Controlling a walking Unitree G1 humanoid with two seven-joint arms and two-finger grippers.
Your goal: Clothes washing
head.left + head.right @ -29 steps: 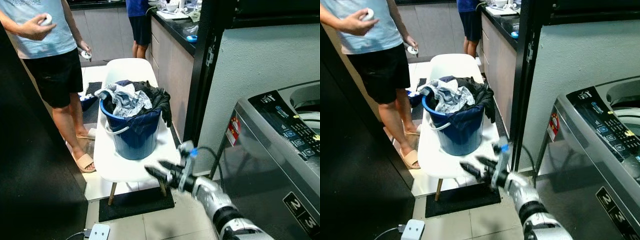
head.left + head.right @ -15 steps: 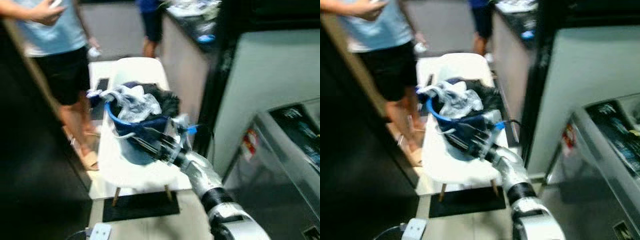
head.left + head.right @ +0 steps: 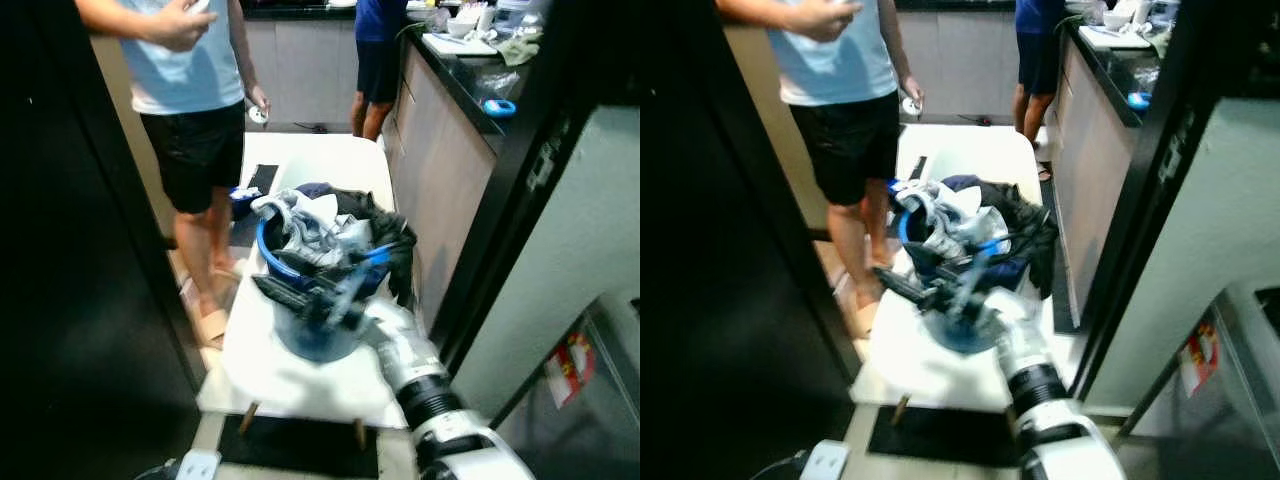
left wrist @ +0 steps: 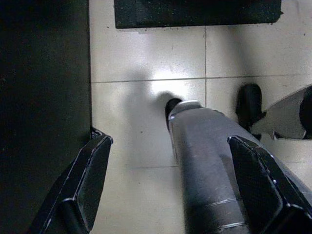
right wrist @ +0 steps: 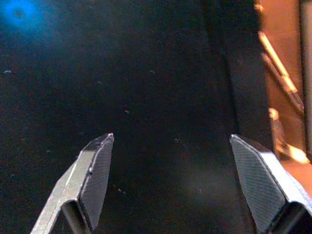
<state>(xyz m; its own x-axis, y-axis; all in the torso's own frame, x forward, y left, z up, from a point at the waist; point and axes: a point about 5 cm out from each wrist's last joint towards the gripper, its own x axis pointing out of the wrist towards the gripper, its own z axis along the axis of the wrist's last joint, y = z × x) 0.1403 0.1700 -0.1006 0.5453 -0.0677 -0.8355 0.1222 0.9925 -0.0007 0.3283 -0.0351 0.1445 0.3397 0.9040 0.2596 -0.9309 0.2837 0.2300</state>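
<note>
A blue bucket (image 3: 312, 338) heaped with grey, white and dark clothes (image 3: 315, 225) stands on a white chair (image 3: 300, 385). My right gripper (image 3: 288, 296) is stretched out from the lower right and hovers at the bucket's front wall, just under its rim. Its fingers (image 5: 95, 175) stand open with nothing between them, facing a dark surface in the right wrist view. My left gripper (image 4: 170, 185) hangs idle and open over the tiled floor, beside my own leg.
A person in a light blue shirt and black shorts (image 3: 195, 120) stands left of the chair; another person (image 3: 375, 50) stands at the back. A dark counter (image 3: 470, 90) runs along the right. A dark wall (image 3: 70, 260) is on the left, a washing machine corner (image 3: 600, 380) lower right.
The camera has swung left, so the washing machine has slid almost out of the picture. My right gripper has risen from just above the chair's front edge to the bucket's front wall.
</note>
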